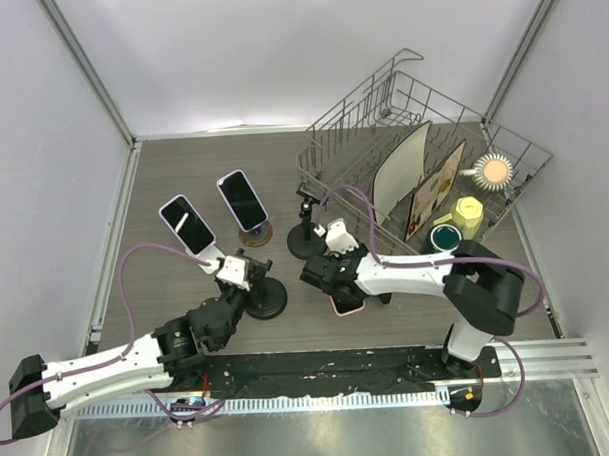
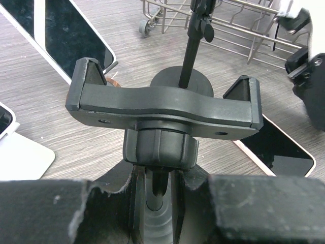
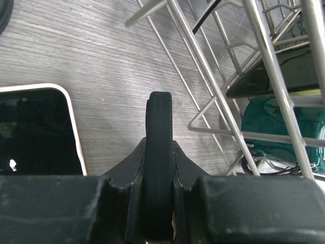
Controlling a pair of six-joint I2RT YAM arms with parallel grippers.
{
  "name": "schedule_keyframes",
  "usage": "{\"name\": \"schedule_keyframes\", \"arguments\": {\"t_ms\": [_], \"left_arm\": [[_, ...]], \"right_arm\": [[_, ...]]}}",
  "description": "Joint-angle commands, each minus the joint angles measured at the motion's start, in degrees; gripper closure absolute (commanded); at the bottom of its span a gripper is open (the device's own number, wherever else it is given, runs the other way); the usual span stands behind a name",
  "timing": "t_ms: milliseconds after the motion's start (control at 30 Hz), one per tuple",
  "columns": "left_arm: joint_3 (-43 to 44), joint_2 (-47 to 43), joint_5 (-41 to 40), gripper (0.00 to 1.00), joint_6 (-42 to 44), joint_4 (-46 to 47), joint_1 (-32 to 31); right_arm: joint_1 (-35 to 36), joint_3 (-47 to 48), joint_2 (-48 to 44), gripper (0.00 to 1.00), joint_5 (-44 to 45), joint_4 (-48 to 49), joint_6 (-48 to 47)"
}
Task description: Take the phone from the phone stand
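Observation:
The black clamp phone stand (image 1: 268, 299) stands left of centre; in the left wrist view its cradle (image 2: 162, 104) is empty. My left gripper (image 1: 244, 273) is shut on the stand's stem (image 2: 160, 175) just under the cradle. The phone (image 1: 349, 306), pink-edged with a dark screen, lies flat on the table to the right of the stand (image 2: 277, 147). My right gripper (image 1: 331, 269) hovers over its far end. In the right wrist view the phone (image 3: 35, 132) lies at the left, and that gripper (image 3: 159, 152) is shut on a thin black upright piece I cannot identify.
A second black stand (image 1: 307, 233) stands just behind the right gripper. Two other phones rest on a white stand (image 1: 187, 224) and a round wooden stand (image 1: 242, 200) at the left. A wire dish rack (image 1: 422, 154) with plates and cups fills the back right.

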Motion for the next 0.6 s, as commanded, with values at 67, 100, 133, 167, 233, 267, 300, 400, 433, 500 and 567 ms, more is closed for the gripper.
{"name": "schedule_keyframes", "arguments": {"t_ms": [67, 100, 133, 167, 233, 267, 300, 400, 433, 500, 567], "left_arm": [[2.16, -1.23, -1.41, 1.00, -0.81, -0.33, 0.07], [2.16, -1.23, -1.41, 1.00, -0.81, -0.42, 0.07], [2.16, -1.14, -1.41, 1.00, -0.81, -0.42, 0.07], [2.16, -1.14, -1.32, 1.00, -0.81, -0.42, 0.07], [2.16, -1.05, -1.32, 1.00, -0.81, -0.42, 0.07], [2.16, -1.05, -1.15, 1.00, -0.81, -0.42, 0.07], [2.07, -0.97, -1.14, 1.00, -0.81, -0.51, 0.07], [1.99, -1.05, -1.14, 1.00, -0.73, -0.51, 0.07], [1.99, -1.05, -1.23, 1.00, -0.73, -0.42, 0.07], [1.99, -0.97, -1.14, 1.00, -0.81, -0.34, 0.07], [1.99, -0.79, -1.06, 1.00, -0.81, -0.25, 0.07]], "right_arm": [[-0.78, 5.42, 9.04, 0.97, 4.26, -4.74, 5.64], [-0.87, 5.96, 9.75, 0.94, 4.44, -5.53, 5.82], [-0.87, 6.40, 10.97, 0.92, 4.36, -5.63, 5.91], [-0.87, 7.01, 11.25, 0.89, 4.01, -5.63, 5.91], [-0.96, 7.11, 10.73, 0.81, 2.87, -4.58, 5.12], [-0.87, 6.59, 10.11, 0.78, 1.30, -3.70, 4.59], [-0.87, 6.23, 9.67, 0.71, 0.58, -1.96, 4.33], [-0.96, 4.56, 7.04, 0.60, -2.48, 1.30, 2.31], [-1.05, 3.86, 6.42, 0.56, -3.20, 1.92, 1.87], [-1.22, 3.16, 4.84, 0.48, -5.56, 4.02, 0.72], [-1.66, 2.36, 3.96, 0.43, -6.80, 5.09, 0.20]]}}
